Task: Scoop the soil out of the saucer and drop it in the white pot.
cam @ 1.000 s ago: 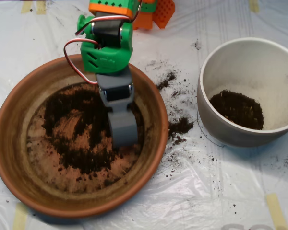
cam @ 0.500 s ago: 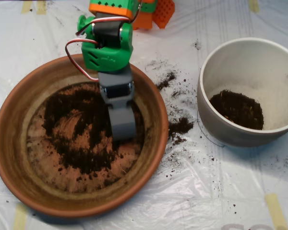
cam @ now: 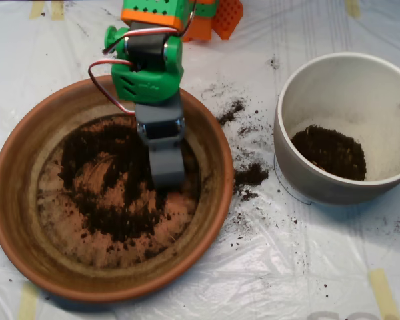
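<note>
Overhead view: you see the saucer (cam: pixel 13 200) at lower left on the plastic-covered table (cam: pixel 307 267), with the soil (cam: pixel 113 193) spread in a dark, broken ring over its floor, thickest along the top and right of the bare terracotta patch at its centre. Your grey scoop (cam: pixel 165 175) stands inside the saucer, right of centre, its tip down among the soil at the right side of that ring; most of the soil lies to the left of the tip. From this angle you look onto the scoop's closed back, so whether its shells are parted or together cannot be told, nor whether it carries any soil. The arm (cam: pixel 149 67) enters from the top edge and reaches straight down the picture, its green wrist housing over the saucer's upper rim, with a red-and-white cable (cam: pixel 103 90) looping out on its left. The white pot (cam: pixel 300 160) stands at right, well apart from the scoop, with a dark heap of soil on its floor. Spilled crumbs (cam: pixel 250 177) lie on the table between saucer and pot.
</note>
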{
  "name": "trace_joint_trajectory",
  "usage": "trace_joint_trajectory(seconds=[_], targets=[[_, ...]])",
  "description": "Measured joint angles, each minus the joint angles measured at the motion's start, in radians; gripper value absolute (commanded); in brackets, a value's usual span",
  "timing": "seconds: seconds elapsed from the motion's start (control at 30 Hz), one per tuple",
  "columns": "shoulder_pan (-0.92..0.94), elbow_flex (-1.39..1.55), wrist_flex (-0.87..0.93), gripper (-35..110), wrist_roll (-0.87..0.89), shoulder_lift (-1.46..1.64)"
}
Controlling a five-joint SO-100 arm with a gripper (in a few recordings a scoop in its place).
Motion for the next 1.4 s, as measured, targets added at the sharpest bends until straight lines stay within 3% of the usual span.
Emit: trace_joint_trajectory(seconds=[0.33,0.63,1.0,1.4], targets=[[0.029,0.040,-0.005,0,-0.014,0.029],[-0.003,-0.020,0.129,0,0.057,0.117],[-0.213,-0.055,0.222,0,0.130,0.456],[-0.410,-0.224,0.353,0,0.081,0.522]])
